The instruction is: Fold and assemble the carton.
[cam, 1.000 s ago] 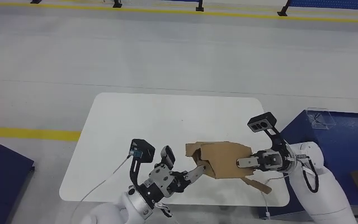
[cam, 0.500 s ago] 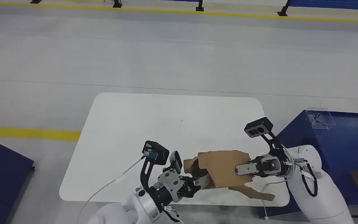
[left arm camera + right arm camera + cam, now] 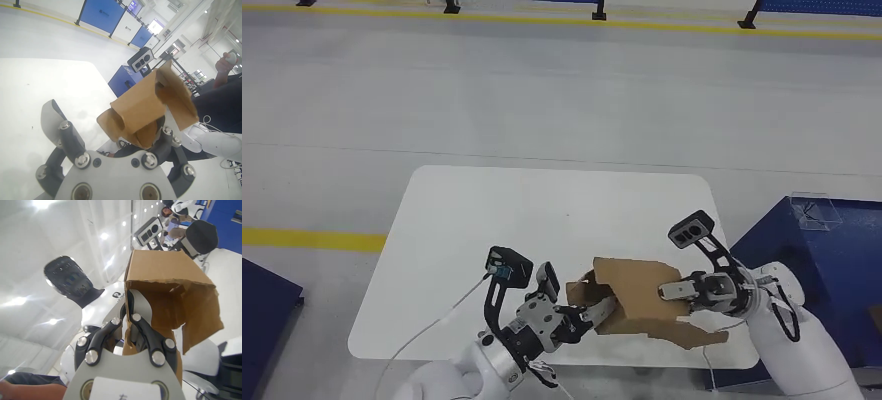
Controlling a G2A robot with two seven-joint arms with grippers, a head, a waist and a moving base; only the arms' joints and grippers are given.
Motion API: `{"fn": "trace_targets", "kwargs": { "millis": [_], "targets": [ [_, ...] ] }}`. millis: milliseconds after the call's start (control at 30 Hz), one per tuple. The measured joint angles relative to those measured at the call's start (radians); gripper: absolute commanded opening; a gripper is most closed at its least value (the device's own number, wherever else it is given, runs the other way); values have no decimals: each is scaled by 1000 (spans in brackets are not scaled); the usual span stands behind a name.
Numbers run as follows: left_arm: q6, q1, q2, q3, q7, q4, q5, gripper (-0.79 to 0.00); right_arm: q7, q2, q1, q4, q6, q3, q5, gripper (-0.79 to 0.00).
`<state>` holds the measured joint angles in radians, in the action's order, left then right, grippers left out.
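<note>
A brown carton (image 3: 637,295), partly opened into a tube with loose end flaps, hangs high above the near part of the white table (image 3: 542,215). My right gripper (image 3: 674,291) holds its right end. In the right wrist view the right gripper (image 3: 129,300) is shut on one carton (image 3: 166,275) wall, with one finger inside and one outside. My left gripper (image 3: 587,313) is at the carton's left end. In the left wrist view the left gripper (image 3: 105,118) is open wide, and the carton's (image 3: 140,106) end flaps lie close to one finger.
A blue cabinet (image 3: 827,250) with a small clear box (image 3: 814,210) on it stands just right of the table. Another blue object (image 3: 262,300) sits at the left. The far half of the table is bare white surface.
The carton has shifted slightly left and turned more upright between the arms. My left arm dipped toward the near edge, then rose back to the carton's left flaps. The right grip held.
</note>
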<state>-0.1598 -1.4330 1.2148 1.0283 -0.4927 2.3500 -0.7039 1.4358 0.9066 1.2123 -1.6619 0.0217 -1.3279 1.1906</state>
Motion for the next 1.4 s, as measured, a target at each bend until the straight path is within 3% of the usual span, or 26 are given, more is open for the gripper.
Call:
{"fn": "trace_targets", "kwargs": {
  "millis": [233, 533, 1000, 1233, 1400],
  "targets": [
    [91, -51, 0, 86, 184, 0, 69, 0, 42, 29, -61, 123, -164, 91, 181, -785],
    [41, -53, -2, 120, 132, 0, 48, 0, 100, 54, -103, 156, -227, 166, 211, -785],
    [-24, -17, 5, 89, 48, 0, 66, 0, 100, 50, -67, 90, -243, 145, 237, -785],
    [74, -56, 9, 151, 174, 0, 193, 0, 100, 54, -78, 142, -230, 103, 309, -785],
    [112, -104, 0, 205, 104, 0, 268, 0, 100, 62, -96, 176, -262, 97, 358, -785]
  ]
}}
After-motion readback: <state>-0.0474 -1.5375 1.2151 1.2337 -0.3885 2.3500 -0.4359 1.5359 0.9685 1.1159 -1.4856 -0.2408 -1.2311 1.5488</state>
